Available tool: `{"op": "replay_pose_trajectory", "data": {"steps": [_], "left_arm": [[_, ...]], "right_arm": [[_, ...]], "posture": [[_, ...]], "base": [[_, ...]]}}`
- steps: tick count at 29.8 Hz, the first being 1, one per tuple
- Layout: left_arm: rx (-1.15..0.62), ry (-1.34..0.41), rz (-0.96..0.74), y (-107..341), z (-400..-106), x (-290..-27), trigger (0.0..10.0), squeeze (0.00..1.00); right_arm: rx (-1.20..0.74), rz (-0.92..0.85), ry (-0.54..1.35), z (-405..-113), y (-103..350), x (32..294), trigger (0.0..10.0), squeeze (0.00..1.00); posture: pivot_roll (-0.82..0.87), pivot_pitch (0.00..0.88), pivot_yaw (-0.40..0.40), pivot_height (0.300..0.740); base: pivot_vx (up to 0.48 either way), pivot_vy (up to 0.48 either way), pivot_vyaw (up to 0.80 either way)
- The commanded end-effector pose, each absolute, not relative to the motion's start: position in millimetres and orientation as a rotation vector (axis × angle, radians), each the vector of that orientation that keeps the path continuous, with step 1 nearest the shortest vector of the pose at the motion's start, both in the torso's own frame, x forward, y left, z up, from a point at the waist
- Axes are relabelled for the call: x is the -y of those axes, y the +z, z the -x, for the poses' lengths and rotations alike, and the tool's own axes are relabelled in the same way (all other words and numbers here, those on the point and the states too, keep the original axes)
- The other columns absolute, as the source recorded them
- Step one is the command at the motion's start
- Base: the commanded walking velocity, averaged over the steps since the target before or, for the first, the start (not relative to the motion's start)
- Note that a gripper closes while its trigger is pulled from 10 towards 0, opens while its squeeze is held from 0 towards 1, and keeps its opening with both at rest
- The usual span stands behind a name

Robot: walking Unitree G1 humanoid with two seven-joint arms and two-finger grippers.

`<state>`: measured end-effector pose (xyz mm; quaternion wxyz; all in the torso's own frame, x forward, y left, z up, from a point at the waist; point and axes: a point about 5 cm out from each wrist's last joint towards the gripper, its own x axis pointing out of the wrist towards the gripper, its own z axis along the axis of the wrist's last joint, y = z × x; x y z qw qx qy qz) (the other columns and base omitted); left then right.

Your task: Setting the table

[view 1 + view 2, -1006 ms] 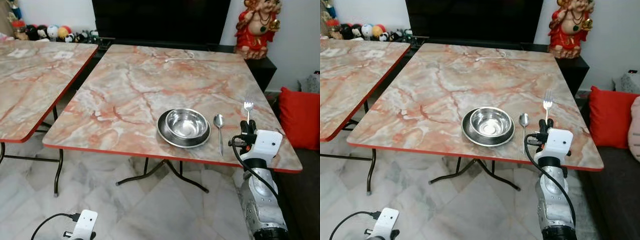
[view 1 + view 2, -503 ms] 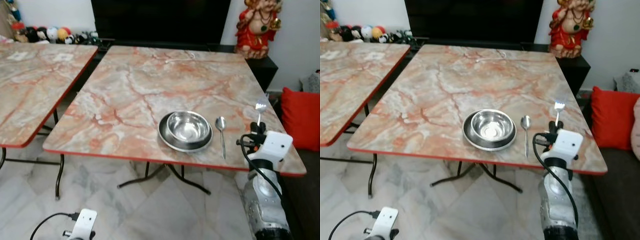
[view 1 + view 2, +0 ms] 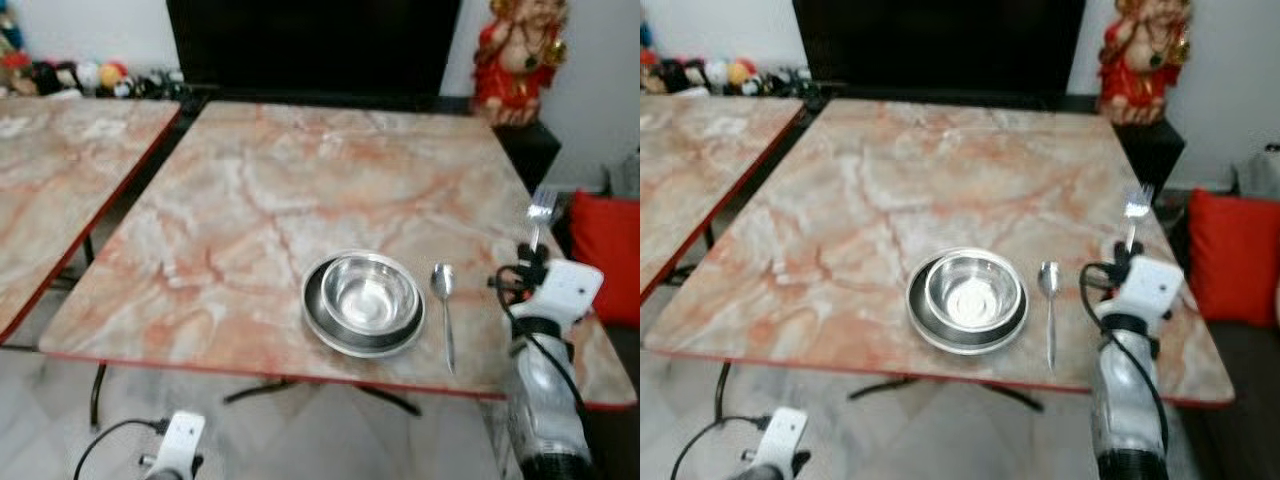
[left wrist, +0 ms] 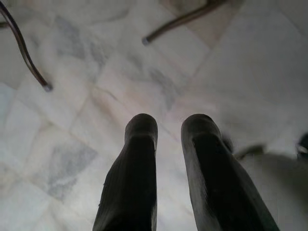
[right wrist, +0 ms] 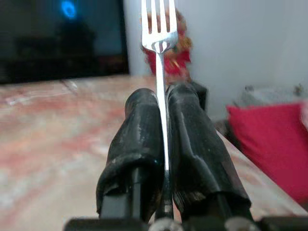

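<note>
From the head's left eye the whole scene has slid and blurred since a second ago, so the robot itself has stepped in closer to the marble bench [image 3: 250, 210]; the real change is the fork [image 3: 540, 212], which was already raised just right of the spoon [image 3: 443, 305] and is now held, tines up, further right of the spoon and near the bench's right edge, clamped in the right pincer [image 3: 531, 262]. I take that to mean the fork's spot is still being chosen and it has yet to be laid down. The steel bowl [image 3: 369, 292] sits nested on a darker plate [image 3: 330, 335] just left of the spoon, and the bowl looks empty, only glare inside. The left pincer [image 3: 165, 468] hangs low over the floor, well away from the bowl. From the right eye it is the same layout: bowl on plate, the spoon lying just right of them with its handle toward the near edge, the fork upright beyond the spoon, a red cushion [image 3: 1230, 255] off past the bench's right edge and a red figurine [image 3: 1135, 55] far behind the bowl. Along the left wrist, the two black fingers [image 4: 132, 178] stand slightly apart with nothing between, above the marble floor [image 4: 72, 120]. Along the right wrist, the fingers are pressed together on the fork's handle, the tines rising straight past them.
</note>
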<state>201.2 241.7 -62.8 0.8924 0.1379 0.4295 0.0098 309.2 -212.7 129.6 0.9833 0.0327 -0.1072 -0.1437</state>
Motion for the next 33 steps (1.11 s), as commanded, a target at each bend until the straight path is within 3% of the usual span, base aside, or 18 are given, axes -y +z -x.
{"op": "replay_pose_trajectory", "data": {"steps": [1, 7, 12, 21, 23, 33], "left_arm": [[-0.915, 0.037, -0.286, -65.1, -194.9, -246.6, 10.0, 0.00], [-0.915, 0.035, -0.287, -65.0, -195.5, -246.1, 10.0, 0.00], [-0.913, 0.033, -0.288, -64.8, -196.0, -245.7, 10.0, 0.00], [-0.917, 0.026, -0.289, -64.9, -195.6, -246.3, 10.0, 0.00], [-0.917, 0.025, -0.290, -64.8, -195.8, -246.2, 10.0, 0.00], [-0.913, 0.034, -0.288, -65.1, -195.3, -246.0, 10.0, 0.00]], "right_arm": [[0.206, -0.057, -0.275, -309.5, 129.5, 208.6, 10.0, 0.00], [0.122, 0.025, -0.317, -305.0, 129.9, 221.4, 10.0, 0.00], [0.006, -0.005, -0.373, -291.4, 124.7, 233.9, 10.0, 0.00], [-0.083, -0.085, -0.345, -284.8, 114.4, 227.8, 10.0, 0.00], [-0.173, -0.131, -0.264, -287.6, 101.0, 218.5, 10.0, 0.00], [-0.299, -0.143, -0.190, -284.9, 79.0, 217.8, 10.0, 0.00]], "posture": [[0.12, 0.018, -0.041, 0.740], [0.11, 0.022, -0.039, 0.740], [0.10, 0.026, -0.041, 0.740], [0.09, 0.023, -0.039, 0.740], [0.09, 0.020, -0.038, 0.740], [0.11, 0.014, -0.049, 0.740]], "base": [[0.000, 0.000, 0.00], [0.000, 0.000, 0.00], [0.000, 0.000, 0.00], [0.000, 0.000, 0.00], [0.000, 0.000, 0.00], [0.000, 0.000, 0.00]]}}
